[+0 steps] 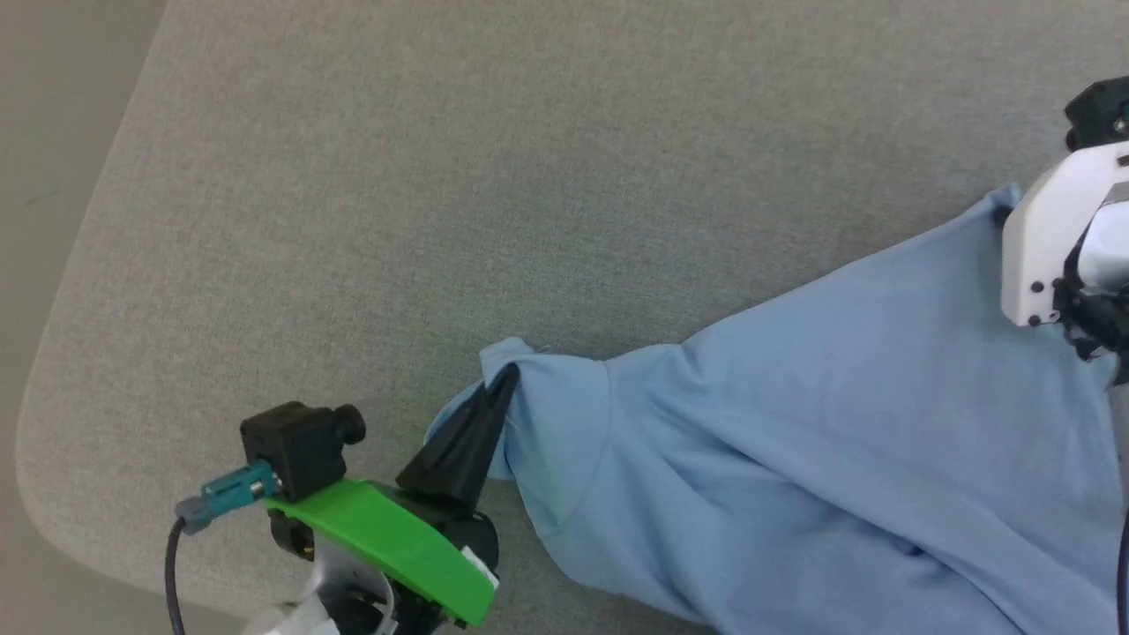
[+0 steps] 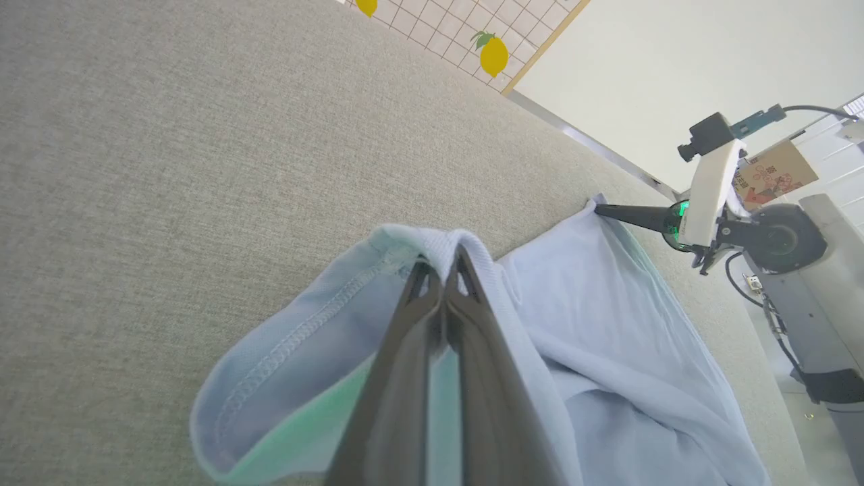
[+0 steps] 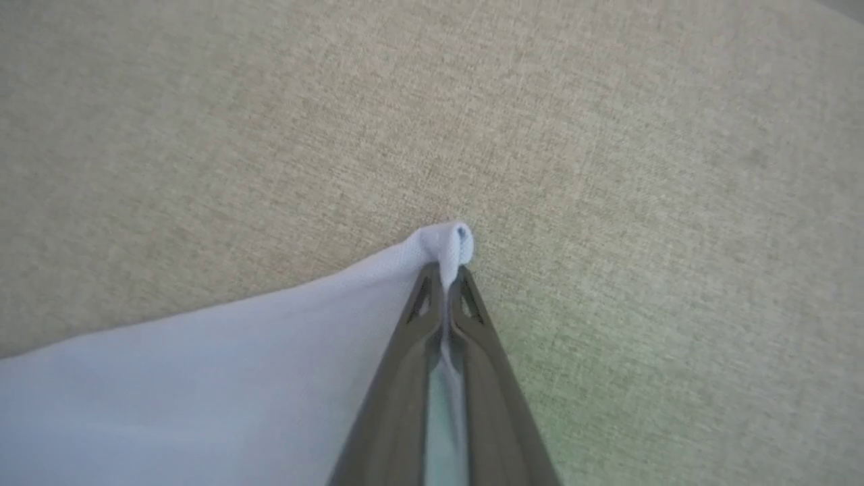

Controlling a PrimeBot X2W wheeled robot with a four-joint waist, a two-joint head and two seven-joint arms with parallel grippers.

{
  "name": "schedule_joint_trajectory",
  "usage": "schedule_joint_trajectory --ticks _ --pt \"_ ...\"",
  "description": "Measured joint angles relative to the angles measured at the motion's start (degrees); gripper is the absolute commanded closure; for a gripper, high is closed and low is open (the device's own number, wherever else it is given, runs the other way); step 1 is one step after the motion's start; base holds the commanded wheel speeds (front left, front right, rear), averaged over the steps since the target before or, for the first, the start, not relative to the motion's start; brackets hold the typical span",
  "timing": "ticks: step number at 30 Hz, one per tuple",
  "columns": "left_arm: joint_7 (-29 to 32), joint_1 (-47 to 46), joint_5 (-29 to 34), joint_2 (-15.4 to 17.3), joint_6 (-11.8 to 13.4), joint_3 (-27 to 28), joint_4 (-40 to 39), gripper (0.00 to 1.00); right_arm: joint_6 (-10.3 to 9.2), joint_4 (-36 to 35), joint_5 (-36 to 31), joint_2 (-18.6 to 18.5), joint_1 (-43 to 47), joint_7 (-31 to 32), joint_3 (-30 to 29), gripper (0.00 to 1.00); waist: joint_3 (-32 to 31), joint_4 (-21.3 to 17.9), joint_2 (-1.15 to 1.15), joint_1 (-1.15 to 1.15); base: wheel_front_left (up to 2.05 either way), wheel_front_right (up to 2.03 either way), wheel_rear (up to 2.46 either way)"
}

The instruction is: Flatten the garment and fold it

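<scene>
Garment on table; left claw at left end, right claw apparently opposite.

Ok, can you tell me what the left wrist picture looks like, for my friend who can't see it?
Two dark fingers of the left gripper pinch the sleeve of a light blue shirt on a grey table. Farther off, the right gripper pinches another corner.

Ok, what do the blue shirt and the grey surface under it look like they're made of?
Shirt: soft matte knit, probably cotton or a blend; it drapes limply, with fine knit texture and a stitched hem. Surface: matte grey-beige woven fabric, like upholstery; a coarse crosshatch weave shows. What's beneath it can't be told.
</scene>
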Motion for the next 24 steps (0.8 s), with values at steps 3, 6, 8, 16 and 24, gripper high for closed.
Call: schedule_joint_trajectory --ticks 3,6,8,16,24 --pt "-0.08 -0.85 -0.70 0.02 -0.29 0.73 1.00 1.00 0.01 0.57 0.58 1.21 0.74 -3.33 -0.68 1.00 -1.57 -0.65 0.00 0.00 0.00 0.00 0.00" --pt "-0.33 -3.81 -3.01 -0.49 -0.80 2.54 2.76 1.00 0.01 1.25 0.78 2.47 1.29 -7.11 -2.01 1.00 -3.81 -1.51 0.00 0.00 0.00 0.00 0.00" --pt "-0.65 -7.19 -2.22 0.19 -0.79 4.25 4.89 1.00 0.01 1.58 0.71 3.38 1.31 -9.59 -2.98 1.00 -5.59 -2.21 0.00 0.00 0.00 0.00 0.00" --pt "1.82 -23.99 3.79 4.36 0.49 6.69 15.27 1.00 0.01 2.24 0.24 7.86 0.35 -17.95 -6.35 1.00 -14.34 -5.81 0.00 -0.01 0.00 0.00 0.00" --pt "5.50 -39.75 5.87 6.87 -1.11 6.12 24.92 1.00 0.01 3.01 -1.65 8.46 -7.86 -21.28 -7.25 1.00 -21.56 -9.53 0.00 -0.01 0.00 0.00 0.00"
